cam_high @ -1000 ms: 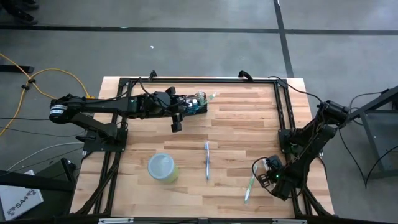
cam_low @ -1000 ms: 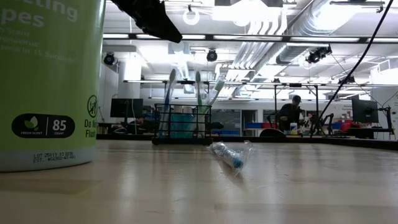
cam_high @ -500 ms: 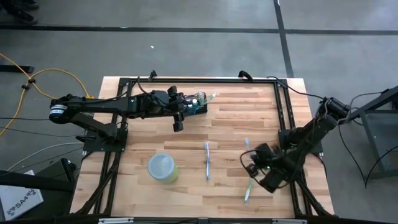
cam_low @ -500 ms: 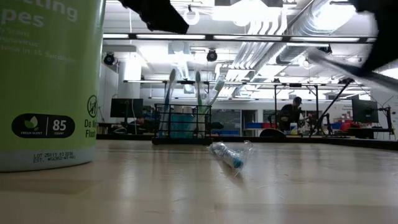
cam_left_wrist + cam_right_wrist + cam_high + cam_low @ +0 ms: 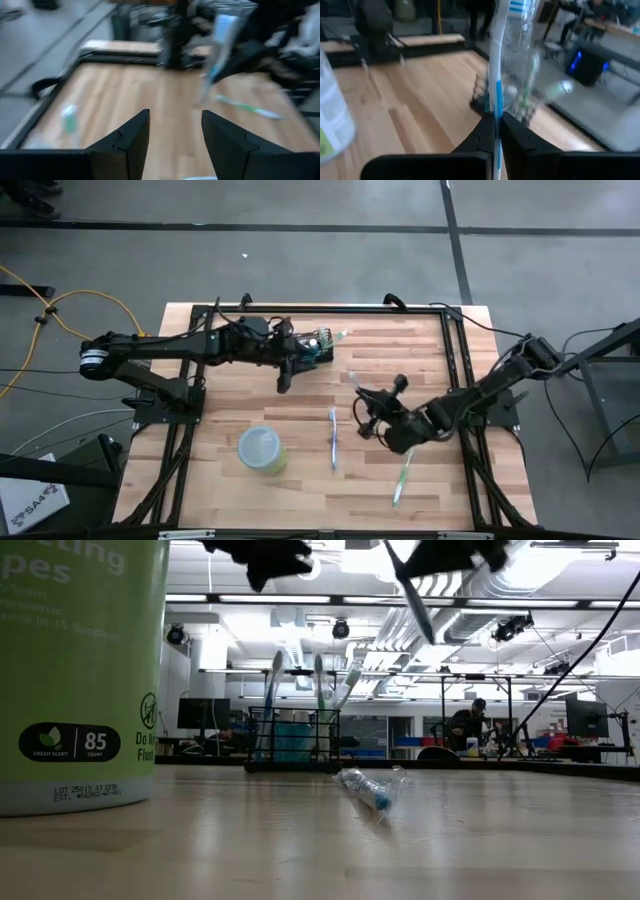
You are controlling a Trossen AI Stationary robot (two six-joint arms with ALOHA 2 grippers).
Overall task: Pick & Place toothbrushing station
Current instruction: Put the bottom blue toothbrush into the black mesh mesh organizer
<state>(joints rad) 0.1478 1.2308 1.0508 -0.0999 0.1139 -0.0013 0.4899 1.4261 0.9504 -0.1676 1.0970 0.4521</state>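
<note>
The toothbrushing station, a small black wire-mesh holder with several toothbrushes standing in it, rests by its base near the table's far edge; it also shows in the low view. My left gripper hangs open and empty just near-left of it, above the table. My right gripper is above the table's middle, shut on a toothbrush in a clear wrapper. In the low view the toothbrush slants down from the gripper, high above the table. My right gripper pinches the wrapped toothbrush between its two fingers at the lower part of its handle. The toothbrush stands out beyond the fingers, along the way they point. It is lifted clear of the table.
A yellow-green canister with a pale lid stands near the front left. A wrapped toothbrush lies at the table's middle, and a green one at the near right. A black frame runs around the table's edges.
My right gripper has swung from the table's near right corner toward the middle and the holder, carrying the wrapped toothbrush clear of the table. My left gripper has risen a little beside the holder.
</note>
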